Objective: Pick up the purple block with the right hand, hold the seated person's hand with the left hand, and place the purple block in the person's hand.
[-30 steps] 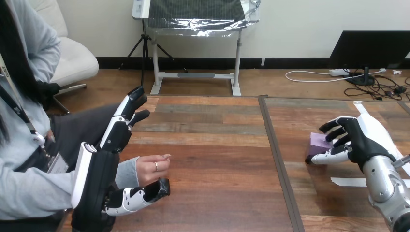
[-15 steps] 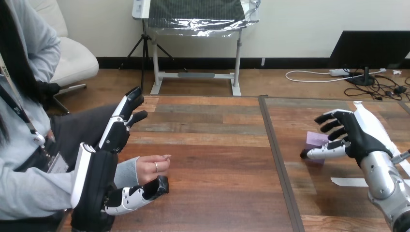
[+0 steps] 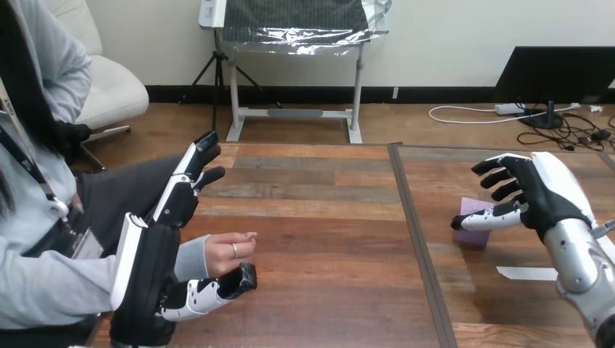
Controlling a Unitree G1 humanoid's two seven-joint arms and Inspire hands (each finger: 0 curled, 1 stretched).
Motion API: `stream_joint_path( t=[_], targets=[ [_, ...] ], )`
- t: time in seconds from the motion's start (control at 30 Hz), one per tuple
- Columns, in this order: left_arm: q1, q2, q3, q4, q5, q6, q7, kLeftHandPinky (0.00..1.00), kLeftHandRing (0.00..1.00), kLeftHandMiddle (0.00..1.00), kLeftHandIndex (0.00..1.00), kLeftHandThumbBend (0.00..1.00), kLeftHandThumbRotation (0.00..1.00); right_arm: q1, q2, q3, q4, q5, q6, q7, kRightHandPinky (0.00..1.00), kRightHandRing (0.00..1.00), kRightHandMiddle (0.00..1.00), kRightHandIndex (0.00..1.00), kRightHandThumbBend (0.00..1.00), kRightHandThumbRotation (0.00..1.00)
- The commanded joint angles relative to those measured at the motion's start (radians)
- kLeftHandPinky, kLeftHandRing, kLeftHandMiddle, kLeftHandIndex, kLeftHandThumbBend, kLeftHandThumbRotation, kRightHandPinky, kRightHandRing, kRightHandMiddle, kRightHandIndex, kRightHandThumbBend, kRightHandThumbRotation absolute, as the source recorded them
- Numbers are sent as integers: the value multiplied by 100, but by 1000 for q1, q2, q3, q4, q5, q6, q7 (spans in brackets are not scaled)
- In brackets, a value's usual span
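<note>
Wood-plank surface [image 3: 326,217] is divided by a dark seam [image 3: 415,239] running front to back.

Purple block [image 3: 475,209]: small and box-shaped, with a pale lilac top face and a darker purple front face. It rests on the surface just right of the seam. Part of its front is hidden.

Right hand [image 3: 540,196]: positioned directly beside the block on its right, palm facing the block. The fingers [image 3: 497,174] are spread and released, above and behind the block. The thumb [image 3: 482,220] lies across the block's front face; contact cannot be confirmed. A white tape strip [image 3: 528,273] lies on the surface nearer the robot.

Left hand [image 3: 152,261]: at the surface's left edge, with its fingers [image 3: 190,177] straight and released, pointing away from the robot. Its thumb [image 3: 217,285] extends just below the person's hand [image 3: 226,250], which is loosely curled and sits between the thumb and the fingers. Nothing is clasped.
</note>
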Motion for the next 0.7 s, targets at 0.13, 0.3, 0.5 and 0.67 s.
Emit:
stream_joint_path(
  t=[0.13,0.3,0.5,0.67],
  targets=[
    [-78,-5,16,8,13,-16,15,85,93,95,92,100,73,-61,-48,-22,-54,23,-14,18,57,65,70,73,100,11],
    [-79,-7,17,8,16,-11,20,85,93,94,92,100,73,-63,-54,-22,-60,26,-18,25,57,65,70,73,100,13],
    [-80,-9,24,9,30,-9,34,85,92,94,92,100,73,-62,-62,-27,-67,32,-44,31,57,65,70,73,100,12],
    [-83,-6,17,17,25,-12,35,85,92,93,92,100,73,-70,-65,-30,-63,41,-34,50,57,66,72,74,100,13]
  ],
)
